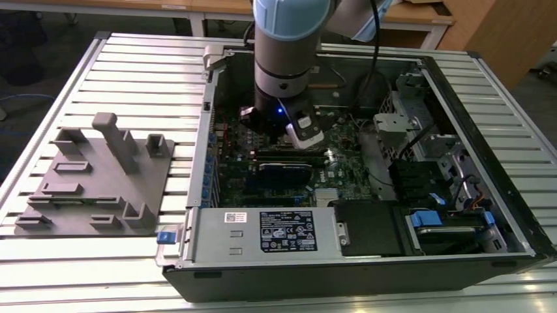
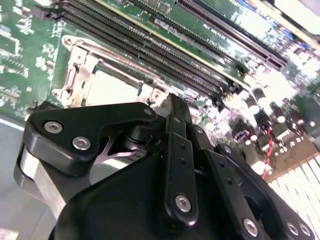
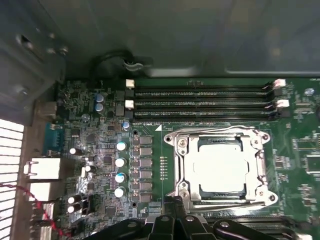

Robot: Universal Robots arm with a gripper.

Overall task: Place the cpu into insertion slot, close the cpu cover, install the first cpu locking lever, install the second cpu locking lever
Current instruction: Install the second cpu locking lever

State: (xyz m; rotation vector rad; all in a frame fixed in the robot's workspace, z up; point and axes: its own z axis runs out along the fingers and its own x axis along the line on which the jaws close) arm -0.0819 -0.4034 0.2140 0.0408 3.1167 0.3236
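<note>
Slatted table (image 1: 130, 65), open computer case (image 1: 261, 267) lying on it, grey fixture (image 1: 96, 189) near the table edge on the exterior view's left. Arm (image 1: 287, 59) reaching down into the case, over the motherboard (image 3: 100, 150). Gripper (image 3: 172, 202) low, just beside the socket's near edge; pressed together. Nothing seen held.

Memory slots (image 3: 200, 102) in a row along the socket's far side. Cpu cover (image 3: 261, 165) lying flat, silver frame with screws at the corners, window squarely over the chip. Cpu (image 3: 220, 165) seated in the insertion slot (image 3: 204, 189), mid-board: pale grey metal top, flat, level, dark rim showing round it. Thin wire levers along the frame edges; latched or not: cannot tell.

Risks, judged: gripper this close to the frame, so a slightly off-line push likely scrapes the cover or nearby capacitors; a lever slipping from under its hook likely springs back; uneven pressure on the cover could stress the socket under the chip.
</note>
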